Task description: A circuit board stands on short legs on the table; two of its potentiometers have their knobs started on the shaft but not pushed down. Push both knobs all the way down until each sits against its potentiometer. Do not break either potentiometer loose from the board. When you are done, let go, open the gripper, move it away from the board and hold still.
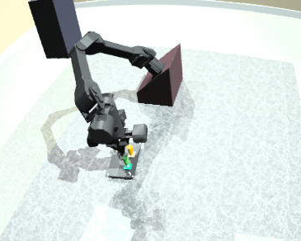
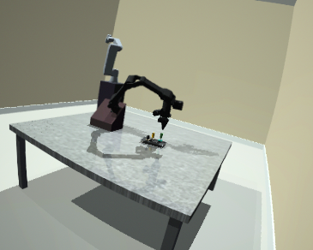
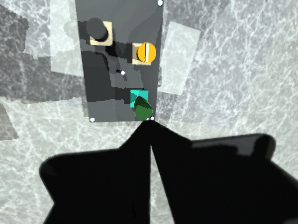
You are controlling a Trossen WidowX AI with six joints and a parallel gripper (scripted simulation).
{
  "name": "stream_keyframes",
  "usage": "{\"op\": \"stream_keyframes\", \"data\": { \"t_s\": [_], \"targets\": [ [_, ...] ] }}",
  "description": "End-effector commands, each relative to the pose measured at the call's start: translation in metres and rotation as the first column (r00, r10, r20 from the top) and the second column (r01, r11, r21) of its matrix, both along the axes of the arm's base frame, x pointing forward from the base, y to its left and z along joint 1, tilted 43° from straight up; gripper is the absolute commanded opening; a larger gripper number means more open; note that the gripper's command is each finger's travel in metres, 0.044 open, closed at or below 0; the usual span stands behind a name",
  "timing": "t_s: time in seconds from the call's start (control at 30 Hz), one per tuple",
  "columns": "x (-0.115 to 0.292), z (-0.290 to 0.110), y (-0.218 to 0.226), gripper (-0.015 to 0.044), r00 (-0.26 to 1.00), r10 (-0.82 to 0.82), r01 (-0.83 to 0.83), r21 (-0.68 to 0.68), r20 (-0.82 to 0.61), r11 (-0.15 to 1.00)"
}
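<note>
A dark circuit board (image 3: 100, 85) (image 1: 115, 172) (image 2: 154, 143) stands on the marble table. An orange knob (image 3: 146, 52) (image 1: 130, 149) sits on a cream potentiometer at the board's right side. A green knob (image 3: 142, 108) (image 1: 124, 160) (image 2: 161, 136) leans on its shaft above a teal potentiometer (image 3: 136, 96) near the board's close edge. A dark knob (image 3: 97, 30) sits on another cream potentiometer at the far left. My gripper (image 3: 148, 125) (image 2: 163, 127) is shut with nothing between the fingers. Its tips hang above the board's near edge, just short of the green knob.
A maroon wedge block (image 1: 161, 80) (image 2: 107, 116) holds the arm's base behind the board. A tall dark box (image 1: 54, 25) stands at the far left corner. A grey robot arm rises behind the wedge.
</note>
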State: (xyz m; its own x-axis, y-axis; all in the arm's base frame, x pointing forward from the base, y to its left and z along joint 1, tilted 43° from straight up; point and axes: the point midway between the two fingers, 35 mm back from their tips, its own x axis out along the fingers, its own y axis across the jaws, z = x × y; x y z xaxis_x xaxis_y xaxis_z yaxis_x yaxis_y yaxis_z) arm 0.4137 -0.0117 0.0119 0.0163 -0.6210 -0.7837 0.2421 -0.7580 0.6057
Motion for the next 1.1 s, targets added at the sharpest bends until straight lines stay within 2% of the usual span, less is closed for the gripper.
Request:
{"op": "stream_keyframes", "data": {
  "t_s": [0.0, 1.07],
  "targets": [
    [-0.001, -0.003, -0.002, 0.0000, 1.000, -0.007, 0.007, -0.008, 0.005, 1.000],
    [0.000, -0.018, -0.016, 0.0000, 0.999, -0.035, 0.035, -0.022, 0.008, 0.999]
  ]
}}
